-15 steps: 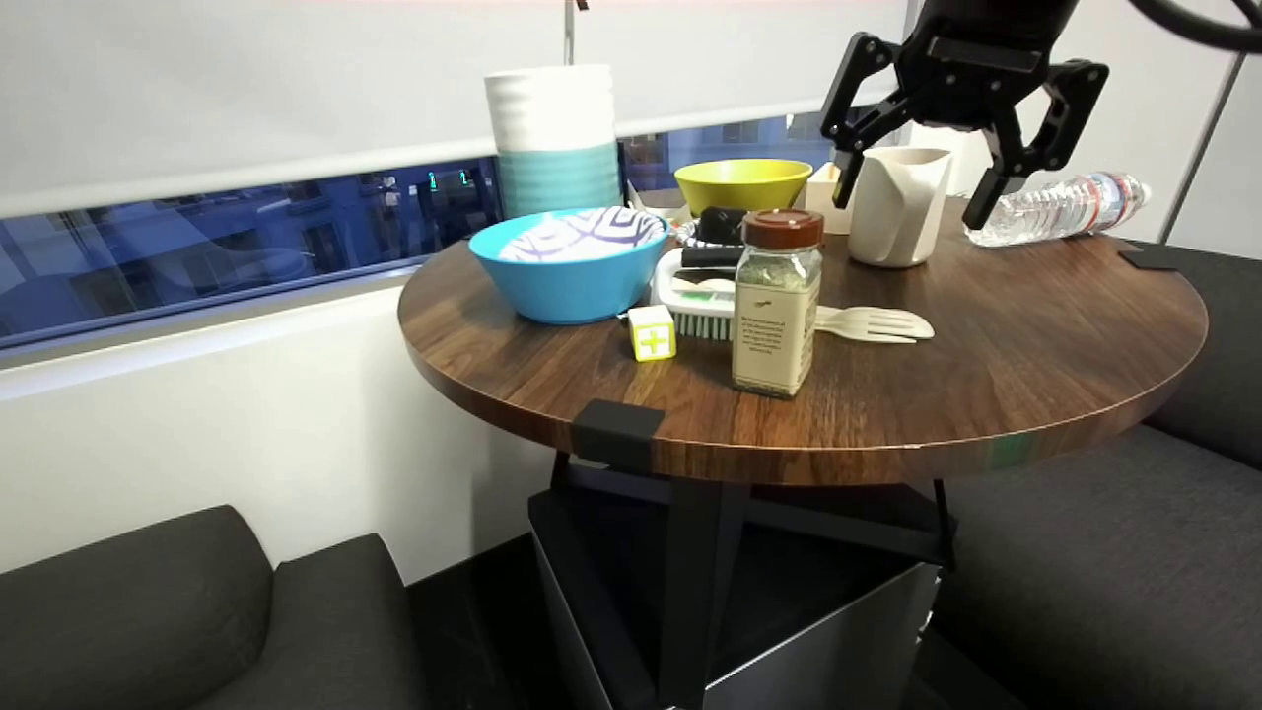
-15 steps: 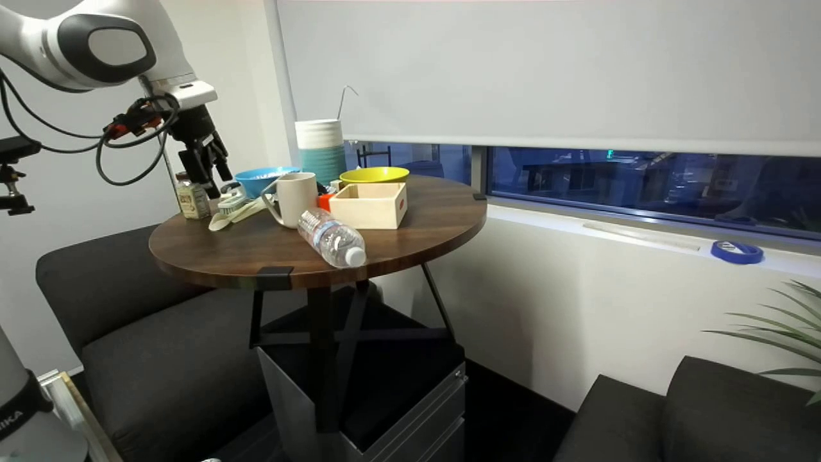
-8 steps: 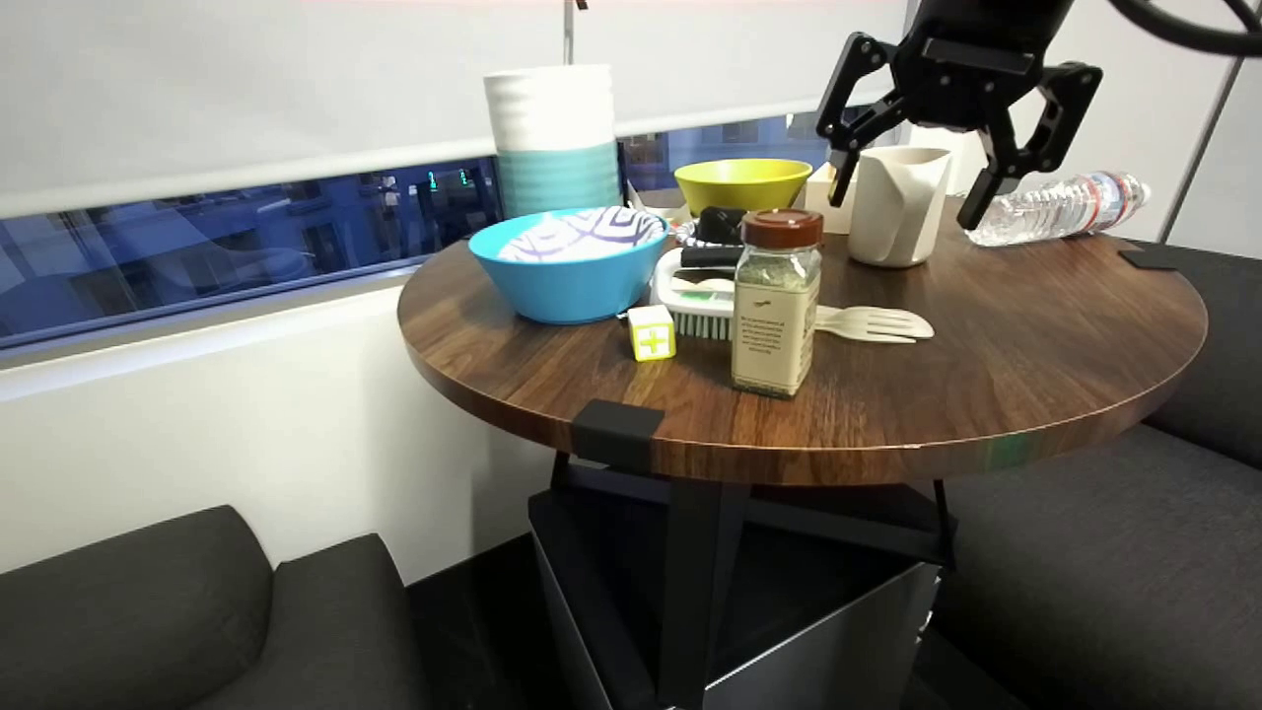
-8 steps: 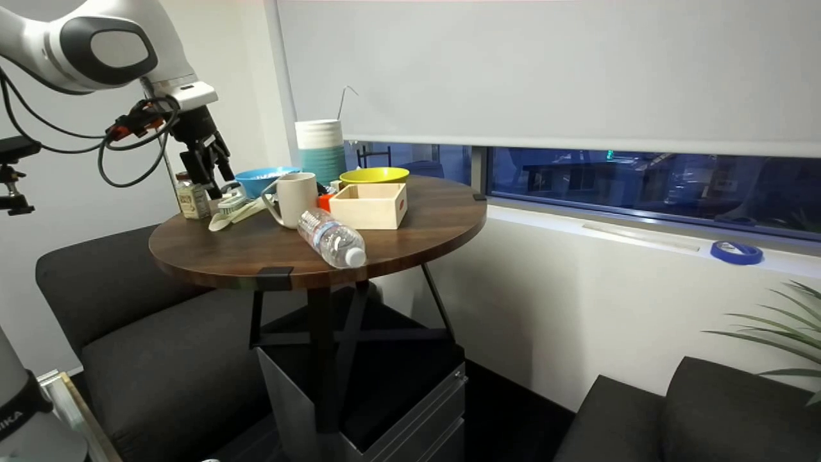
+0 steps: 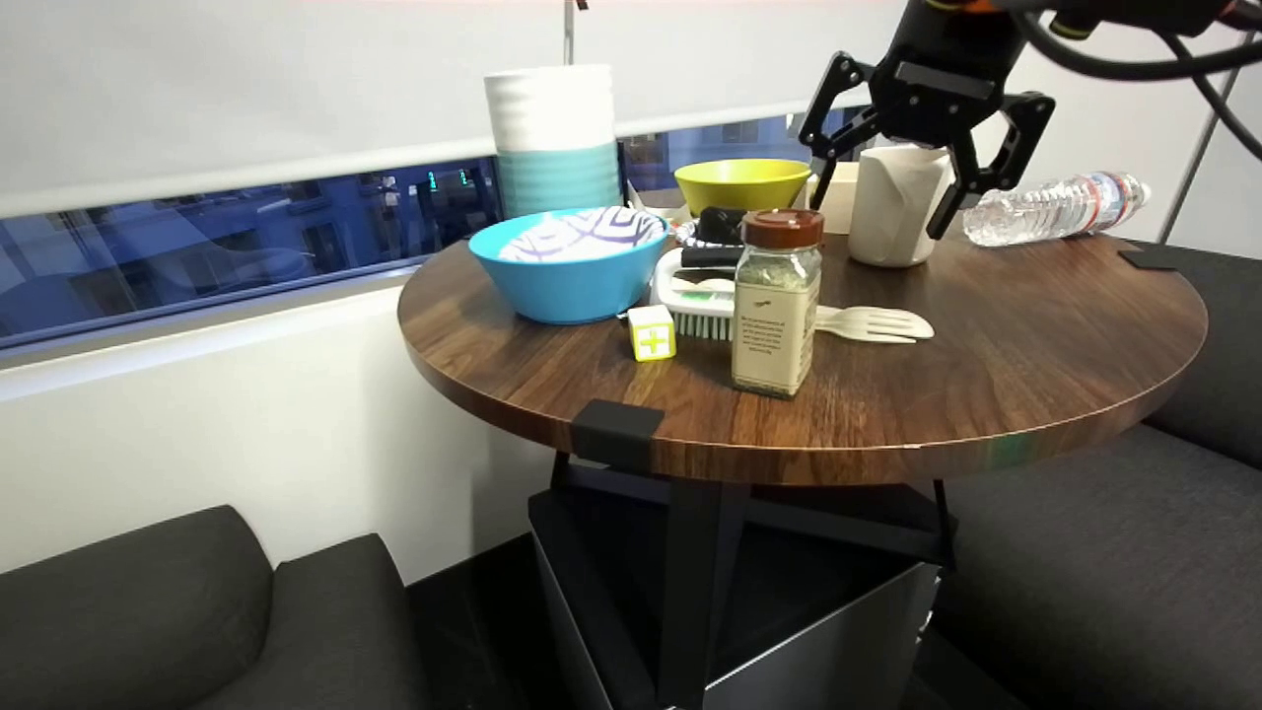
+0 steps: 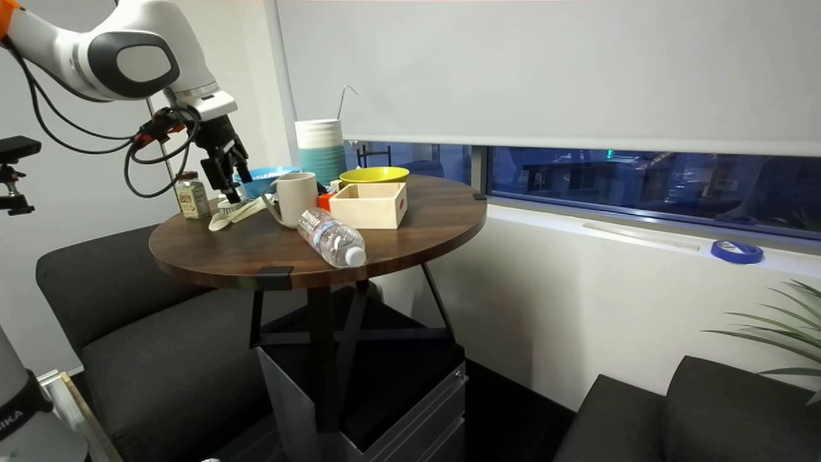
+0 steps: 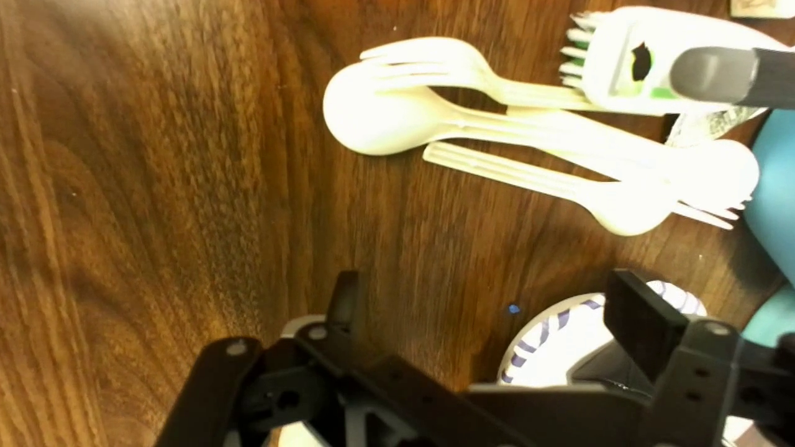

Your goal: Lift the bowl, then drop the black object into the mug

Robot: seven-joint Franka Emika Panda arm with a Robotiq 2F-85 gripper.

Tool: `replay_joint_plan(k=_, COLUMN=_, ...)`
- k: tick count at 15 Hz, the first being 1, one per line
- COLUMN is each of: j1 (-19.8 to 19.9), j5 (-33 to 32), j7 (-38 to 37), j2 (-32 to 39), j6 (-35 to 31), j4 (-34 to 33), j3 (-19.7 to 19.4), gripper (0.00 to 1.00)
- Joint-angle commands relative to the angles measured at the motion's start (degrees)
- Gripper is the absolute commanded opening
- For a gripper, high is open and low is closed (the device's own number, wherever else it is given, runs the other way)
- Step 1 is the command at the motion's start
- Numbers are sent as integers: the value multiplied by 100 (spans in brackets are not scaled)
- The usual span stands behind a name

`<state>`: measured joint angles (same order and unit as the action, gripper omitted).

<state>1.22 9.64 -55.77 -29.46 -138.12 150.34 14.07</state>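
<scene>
The bowl (image 7: 546,351) with dark-striped white inside stands at the lower right of the wrist view. It holds the black object (image 7: 612,369), partly hidden by a finger. In an exterior view the bowl's rim (image 5: 688,235) and the black object (image 5: 723,223) show behind the glass jar. The off-white mug (image 5: 892,229) stands upright; it also shows in an exterior view (image 6: 297,200) and peeks out at the wrist view's bottom (image 7: 297,436). My gripper (image 7: 487,295), also in both exterior views (image 5: 879,209) (image 6: 240,186), is open and empty above the table, its right finger over the bowl.
Light cutlery (image 7: 497,124), a scrub brush (image 7: 658,62) and a brown-lidded jar (image 5: 776,316) lie or stand near the bowl. A light-blue bowl (image 5: 572,286), yellow bowl (image 5: 744,187), wooden box (image 6: 369,208), bottle (image 6: 330,237) and tall teal-white vase (image 5: 554,177) surround it.
My open gripper has moved left and slightly down in an exterior view, and right in an exterior view, toward the bowl's side of the table. The objects have not moved.
</scene>
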Motion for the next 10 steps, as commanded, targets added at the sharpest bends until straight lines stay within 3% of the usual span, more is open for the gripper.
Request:
replay_joint_plan(k=1, j1=-13, j5=26, j7=-253, j2=484, j6=-348, j4=-205, j3=-33, gripper=100)
replay_joint_plan(k=10, j1=150, j5=-122, j7=-836, j2=917, j6=-996, j4=-281, j3=-153, gripper=100)
